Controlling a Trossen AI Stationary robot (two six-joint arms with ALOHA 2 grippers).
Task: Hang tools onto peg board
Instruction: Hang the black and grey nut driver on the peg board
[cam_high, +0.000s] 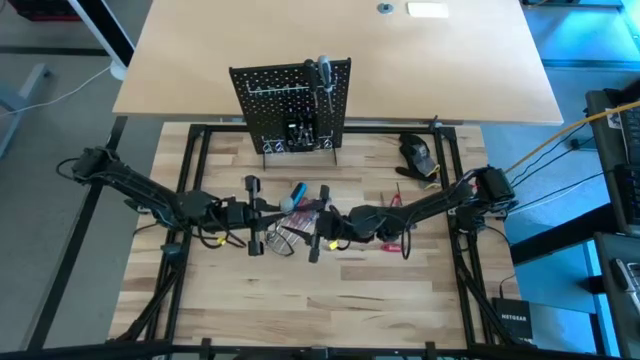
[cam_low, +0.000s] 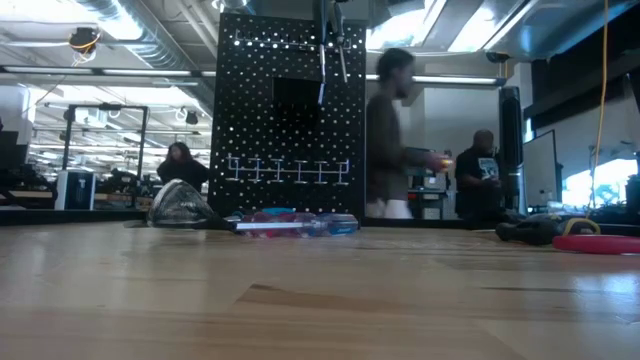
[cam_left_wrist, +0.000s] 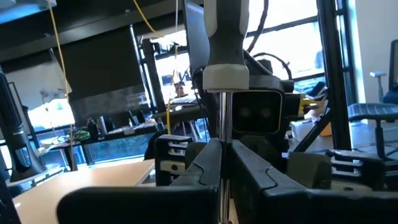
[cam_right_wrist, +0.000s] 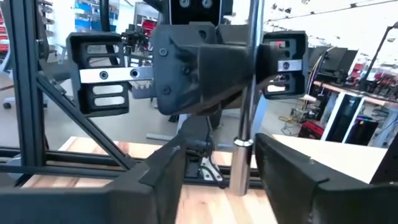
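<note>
The risk I see here is a fumbled handover: the left gripper (cam_left_wrist: 221, 171) has its fingers clenched on the thin silver shaft of a screwdriver (cam_left_wrist: 224, 74), holding it upright above the middle of the worktop (cam_high: 300, 310), while the right gripper (cam_right_wrist: 239, 171) faces it with its fingers apart, the same shaft standing between them. A shaft that smooth, round and polished offers little to bite on, so if the left lets go before the right has a firm hold, the tool may well slide through or swing under the weight of its thicker grey-collared handle and drop onto the loose tools (cam_high: 300, 200) lying below, among them a clear blue-and-red handled driver (cam_low: 300, 224) and red-handled pliers (cam_high: 395, 205). The two grippers sit nose to nose, so a small misjudgement could knock them together. The peg board (cam_high: 290, 100) stands upright well beyond them: a flat black metal panel, evenly perforated, with a row of pale wire hooks and two tools already hanging near its top. The worktop is pale, smooth planked wood.
</note>
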